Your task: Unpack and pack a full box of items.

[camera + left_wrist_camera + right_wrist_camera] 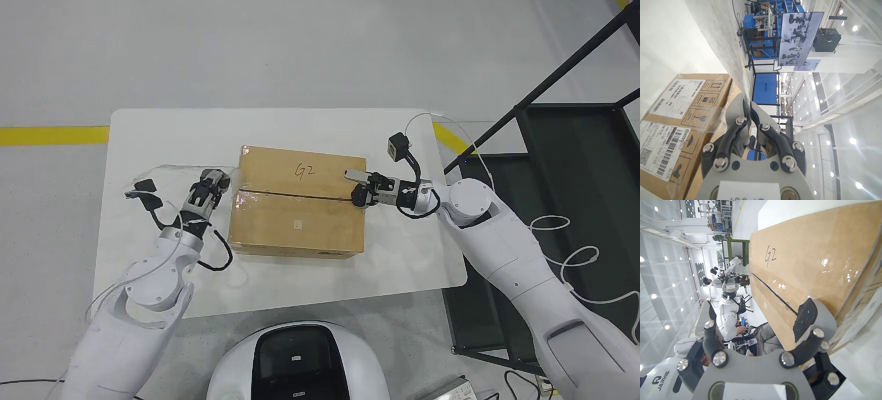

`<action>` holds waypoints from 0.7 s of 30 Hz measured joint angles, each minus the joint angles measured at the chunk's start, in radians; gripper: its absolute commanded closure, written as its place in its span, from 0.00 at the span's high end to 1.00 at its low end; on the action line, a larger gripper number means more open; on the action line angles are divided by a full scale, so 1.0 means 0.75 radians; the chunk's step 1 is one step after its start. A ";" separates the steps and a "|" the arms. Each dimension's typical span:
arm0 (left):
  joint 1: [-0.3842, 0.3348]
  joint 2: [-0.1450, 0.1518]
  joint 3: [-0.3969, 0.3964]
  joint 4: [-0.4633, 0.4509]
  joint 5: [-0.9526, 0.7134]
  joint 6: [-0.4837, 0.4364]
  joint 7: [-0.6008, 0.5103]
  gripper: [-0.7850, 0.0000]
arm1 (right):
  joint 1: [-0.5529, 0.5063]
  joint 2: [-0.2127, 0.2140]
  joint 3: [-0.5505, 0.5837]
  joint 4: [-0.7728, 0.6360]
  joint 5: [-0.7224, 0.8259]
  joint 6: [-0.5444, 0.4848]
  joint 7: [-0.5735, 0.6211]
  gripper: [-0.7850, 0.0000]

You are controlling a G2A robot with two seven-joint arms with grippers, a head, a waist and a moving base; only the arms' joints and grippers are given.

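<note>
Now the left gripper (207, 190), at the left end of the box (298, 200), pinches a loose clear tape strip (736, 266); the right gripper (358, 187) is spread at its right end.

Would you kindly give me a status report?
Left tool shut on tape strip. Right tool open at box end. Flaps closed.

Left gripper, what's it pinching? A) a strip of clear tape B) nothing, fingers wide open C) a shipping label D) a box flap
A: the left gripper is shut on a strip of clear tape at the end of the cardboard box, whose top flaps lie flat.
</note>
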 measured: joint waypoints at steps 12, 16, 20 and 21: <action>0.047 -0.014 -0.084 -0.052 -0.003 -0.007 0.051 0.00 | 0.000 0.000 0.000 0.000 0.000 0.000 0.000 1.00; 0.052 -0.018 -0.120 -0.053 -0.011 0.001 0.059 0.00 | -0.005 0.000 0.001 -0.006 -0.003 0.002 -0.009 1.00; 0.065 -0.021 -0.164 -0.056 -0.019 -0.001 0.057 0.00 | -0.020 0.000 0.019 -0.034 -0.037 0.032 -0.041 1.00; 0.068 -0.021 -0.174 -0.056 -0.020 -0.001 0.055 0.00 | -0.022 0.001 0.024 -0.037 -0.044 0.040 -0.041 1.00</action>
